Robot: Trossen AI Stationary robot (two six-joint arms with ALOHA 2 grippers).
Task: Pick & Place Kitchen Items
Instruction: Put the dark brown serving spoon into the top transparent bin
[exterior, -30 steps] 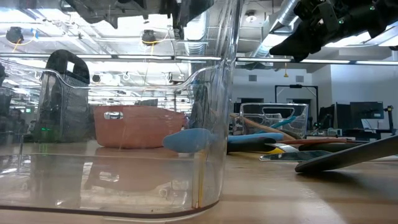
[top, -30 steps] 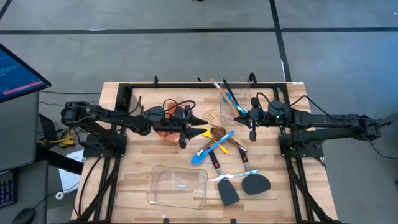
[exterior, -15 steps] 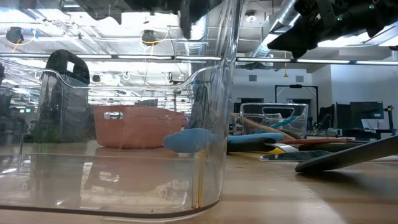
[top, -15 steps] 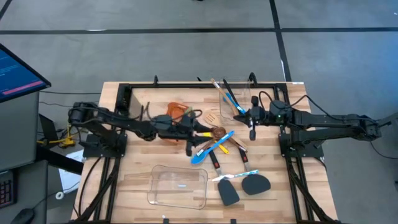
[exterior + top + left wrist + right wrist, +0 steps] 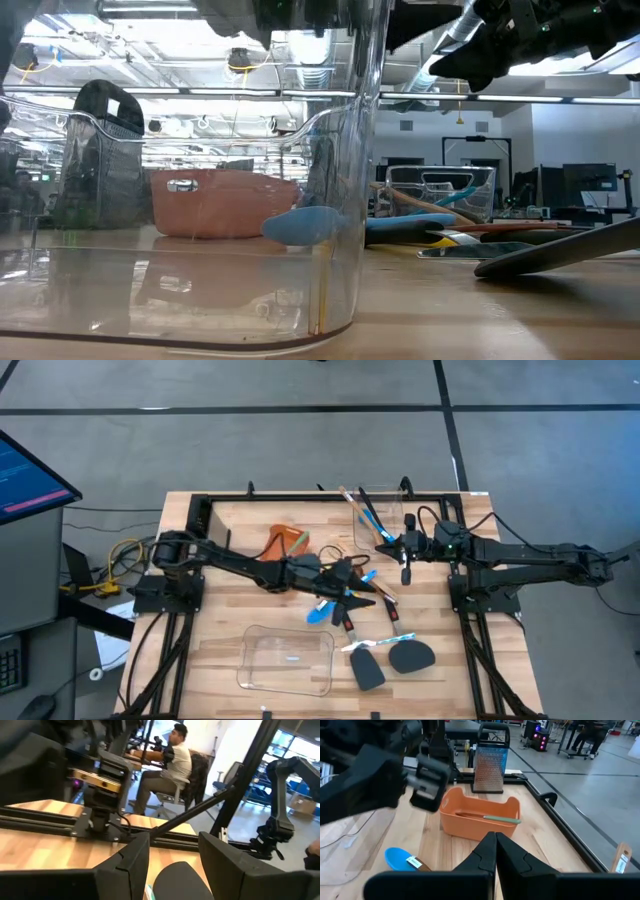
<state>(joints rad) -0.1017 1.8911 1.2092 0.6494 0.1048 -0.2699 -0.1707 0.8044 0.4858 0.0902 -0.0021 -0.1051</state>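
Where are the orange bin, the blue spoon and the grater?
orange bin [image 5: 479, 818], right wrist view, on its front wall.
blue spoon [image 5: 400, 857], right wrist view, on its bowl.
grater [image 5: 491, 767], right wrist view, on its perforated face.

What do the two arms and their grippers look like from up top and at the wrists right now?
Both arms are dark, slim and jointed, on black frames at the table's sides. The left arm trails black cables, with yellow ones at its base. The right arm carries looped black cable and a small green light near the wrist. The left gripper has broad, flat dark fingers; the right gripper has angular black fingers tapering to points.
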